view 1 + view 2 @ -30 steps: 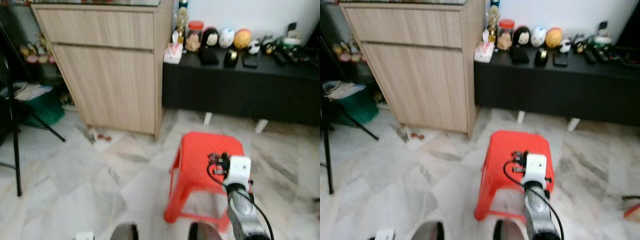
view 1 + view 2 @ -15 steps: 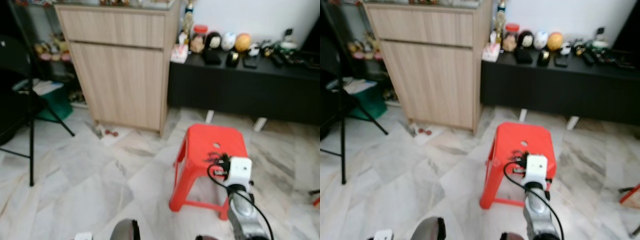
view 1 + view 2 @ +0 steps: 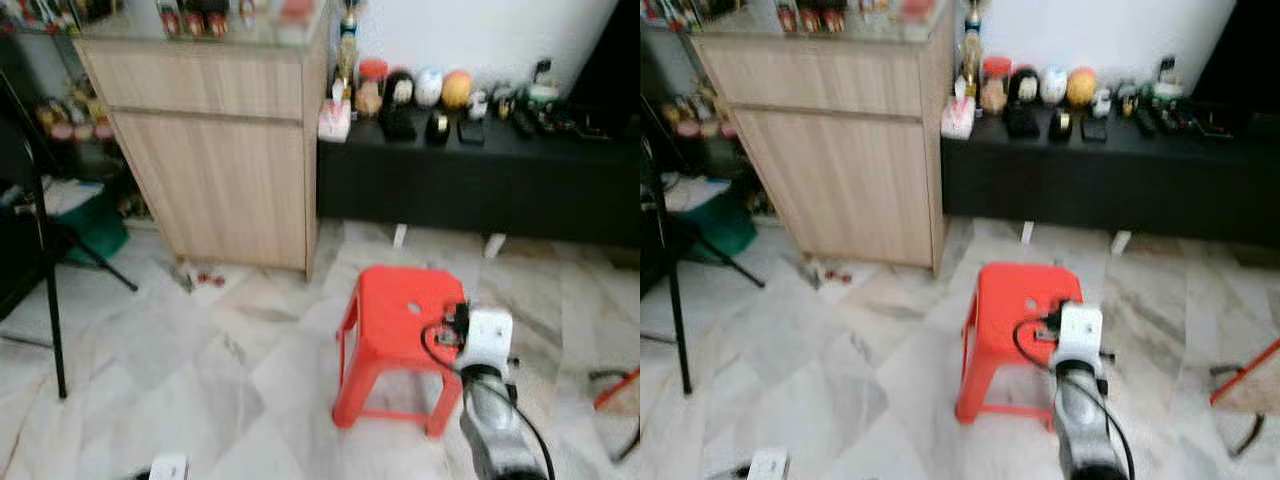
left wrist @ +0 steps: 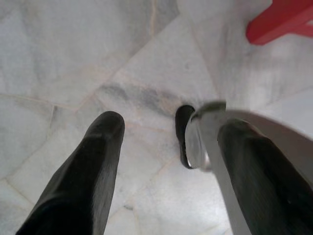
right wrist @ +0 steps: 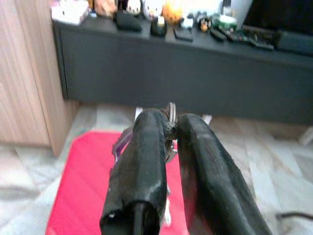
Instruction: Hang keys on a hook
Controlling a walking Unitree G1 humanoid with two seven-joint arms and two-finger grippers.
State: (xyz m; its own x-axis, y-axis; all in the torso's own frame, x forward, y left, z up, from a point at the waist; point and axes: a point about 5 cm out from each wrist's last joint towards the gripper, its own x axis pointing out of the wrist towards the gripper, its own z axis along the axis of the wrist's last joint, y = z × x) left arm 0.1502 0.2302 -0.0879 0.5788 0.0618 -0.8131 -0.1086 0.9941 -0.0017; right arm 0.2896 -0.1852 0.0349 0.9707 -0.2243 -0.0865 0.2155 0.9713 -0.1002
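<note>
right end effector (image 5: 171, 125) pinching one keys (image 5: 168, 113); one red stool (image 3: 400, 320)

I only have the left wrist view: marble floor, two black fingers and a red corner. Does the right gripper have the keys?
Observer: Yes. In the right wrist view the right gripper is shut on the keys, a metal ring showing between the fingertips.
Operator: What is that red corner?
Observer: A red plastic stool on the floor; the right gripper is held above its seat.
Operator: What lies ahead of the robot?
Observer: A wooden cabinet ahead to the left, with a low black console beside it, carrying small ornaments.
Operator: Any hook in sight?
Observer: I cannot make one out; the head views are blurred.
</note>
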